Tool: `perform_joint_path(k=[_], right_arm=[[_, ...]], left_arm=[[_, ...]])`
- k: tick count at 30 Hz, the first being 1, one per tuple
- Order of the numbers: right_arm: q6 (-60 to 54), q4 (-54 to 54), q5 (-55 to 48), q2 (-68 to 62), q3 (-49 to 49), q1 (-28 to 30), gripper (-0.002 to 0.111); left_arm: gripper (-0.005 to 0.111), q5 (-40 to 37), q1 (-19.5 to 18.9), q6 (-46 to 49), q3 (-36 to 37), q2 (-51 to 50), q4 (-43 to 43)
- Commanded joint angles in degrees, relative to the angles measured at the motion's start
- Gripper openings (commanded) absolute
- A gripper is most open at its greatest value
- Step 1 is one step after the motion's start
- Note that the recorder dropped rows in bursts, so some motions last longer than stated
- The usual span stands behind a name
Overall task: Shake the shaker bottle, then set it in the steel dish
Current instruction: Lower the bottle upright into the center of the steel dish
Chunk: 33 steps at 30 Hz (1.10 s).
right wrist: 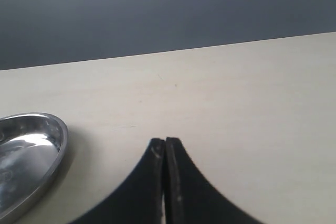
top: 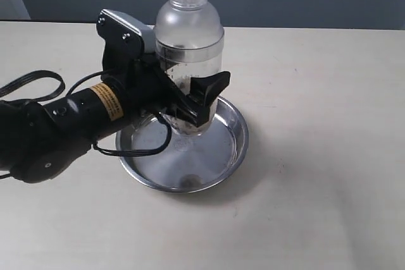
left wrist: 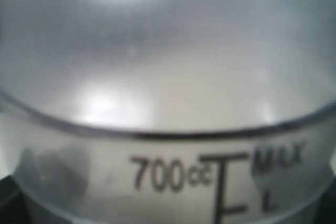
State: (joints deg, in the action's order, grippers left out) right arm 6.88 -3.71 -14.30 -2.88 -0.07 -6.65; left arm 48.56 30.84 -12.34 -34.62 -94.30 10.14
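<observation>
**A:** The left hand (top: 187, 90) is clamped round the waist of the clear plastic shaker bottle with the frosted dome (top: 188, 36). It's upright, base over the back part of the round shiny steel dish (top: 243, 138). Can't tell if it's touching the floor yet.

**B:** I'd lower it dead straight and let go only once it sits flat. It looks close to the rear rim, so nudge it toward the middle.

**A:** Room to move?

**B:** Loads. The pale bench (top: 316, 188) is bare on the right. The right hand (right wrist: 165, 153), fingers pressed together on nothing, sits apart from the dish.
</observation>
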Motion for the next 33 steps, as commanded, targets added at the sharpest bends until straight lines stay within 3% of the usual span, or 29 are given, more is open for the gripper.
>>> perform_joint_path(k=[1, 7, 19, 27, 29, 30, 31, 32, 33], right_arm=[[-0.2, 0.14, 0.81, -0.22, 0.07, -0.12, -0.001], [-0.2, 0.14, 0.81, -0.22, 0.07, -0.12, -0.001], [-0.2, 0.14, 0.68, -0.22, 0.07, -0.12, -0.001], [-0.2, 0.14, 0.68, -0.22, 0.07, -0.12, -0.001], [-0.2, 0.14, 0.68, -0.22, 0.07, -0.12, -0.001], [-0.2, 0.14, 0.83, -0.22, 0.07, -0.12, -0.001], [-0.2, 0.14, 0.83, -0.22, 0.07, -0.12, -0.001], [-0.2, 0.14, 0.83, -0.22, 0.07, -0.12, -0.001], [-0.2, 0.14, 0.83, -0.22, 0.07, -0.12, -0.001]], left_arm=[[0.0, 10.0, 0.08, 0.89, -0.24, -6.24, -4.96], [0.0, 21.4, 0.08, 0.89, -0.24, -15.61, -7.11], [0.0, 21.4, 0.08, 1.68, -0.24, -22.0, -10.82], [0.002, 21.4, 0.08, 4.03, -0.24, -22.04, -2.8], [0.018, 21.4, 0.08, 4.03, -0.24, -22.04, -2.69], [0.038, 21.4, -0.01, 4.03, -0.24, -22.04, -3.02], [0.047, 21.4, -0.01, 4.51, -0.24, -22.04, -3.16], [0.073, 21.4, -0.72, 4.63, -0.24, -22.04, -3.16], [0.085, 21.4, -1.38, 4.63, -0.24, -22.04, -2.56]])
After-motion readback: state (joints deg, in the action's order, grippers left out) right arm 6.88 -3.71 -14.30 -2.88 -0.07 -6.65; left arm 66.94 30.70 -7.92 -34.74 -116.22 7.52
